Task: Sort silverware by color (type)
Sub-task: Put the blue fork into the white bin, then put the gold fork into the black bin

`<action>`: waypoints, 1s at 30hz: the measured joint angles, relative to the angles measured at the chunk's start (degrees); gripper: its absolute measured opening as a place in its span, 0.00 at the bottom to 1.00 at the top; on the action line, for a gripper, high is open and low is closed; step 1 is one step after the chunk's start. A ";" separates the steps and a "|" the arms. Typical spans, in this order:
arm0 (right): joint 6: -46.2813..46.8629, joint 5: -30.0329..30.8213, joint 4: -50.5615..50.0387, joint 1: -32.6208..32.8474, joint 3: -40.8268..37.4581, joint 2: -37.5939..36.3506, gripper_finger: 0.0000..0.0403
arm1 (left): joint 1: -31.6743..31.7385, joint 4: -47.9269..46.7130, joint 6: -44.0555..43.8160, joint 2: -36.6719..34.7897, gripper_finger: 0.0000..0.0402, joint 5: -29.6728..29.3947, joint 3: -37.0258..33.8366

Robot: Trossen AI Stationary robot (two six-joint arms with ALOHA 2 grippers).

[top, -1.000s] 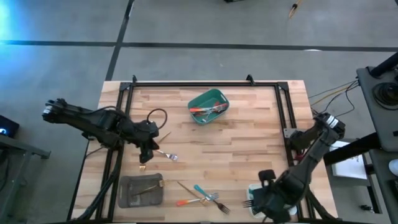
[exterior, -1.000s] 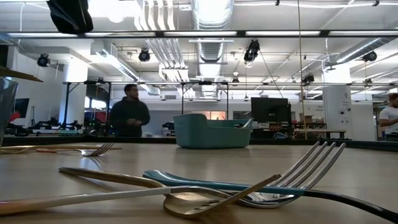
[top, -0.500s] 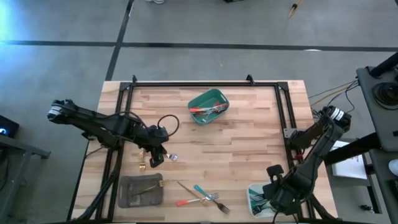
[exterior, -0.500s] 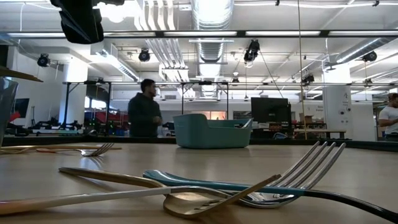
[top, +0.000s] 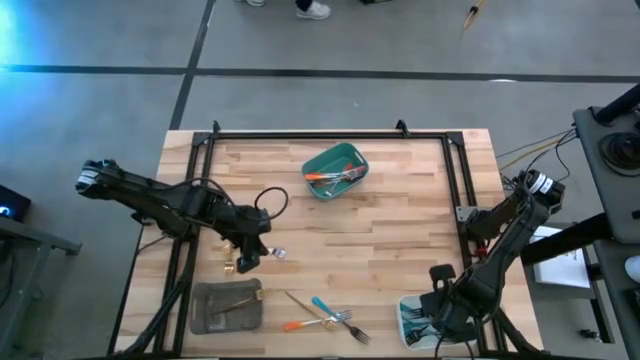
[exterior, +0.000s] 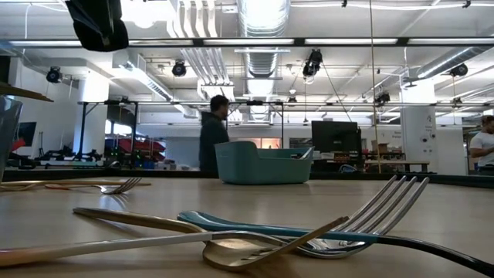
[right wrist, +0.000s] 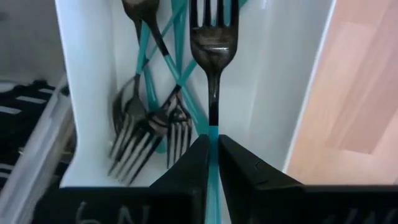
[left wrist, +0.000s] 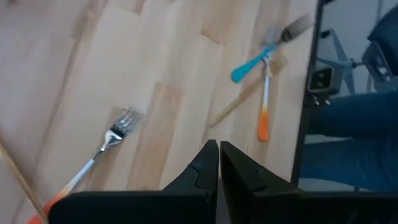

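Left gripper (top: 247, 258) clenched, empty, over red-handled fork (top: 268, 250) left of tabletop centre; must open to grab. Grey tray (top: 227, 305) near front edge holds gold piece. Mixed pile (top: 322, 317) mid-front awaits sorting. Right gripper (right wrist: 212, 163) grasping teal-handled fork (right wrist: 212, 74) over white tray (top: 412, 318), front right corner; release next.

left claw (top: 243, 262) closed, right claw (top: 437, 322) pinching
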 joint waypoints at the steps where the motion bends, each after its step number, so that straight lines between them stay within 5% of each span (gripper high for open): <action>1: 0.54 0.01 0.60 -0.01 -0.13 0.00 0.07 | -0.01 0.00 0.40 -0.02 0.00 0.37 0.00; 11: 3.42 0.02 2.86 -0.01 2.10 0.00 0.24 | 0.01 -0.99 1.85 -0.06 0.00 1.65 0.00; 17: 3.34 1.12 3.05 -0.75 5.35 0.00 0.23 | -0.11 -2.18 0.61 -0.07 0.00 9.89 0.02; 30: 10.47 8.13 3.16 -9.50 5.86 0.00 0.19 | -0.47 -4.51 6.38 0.78 0.00 10.06 -0.98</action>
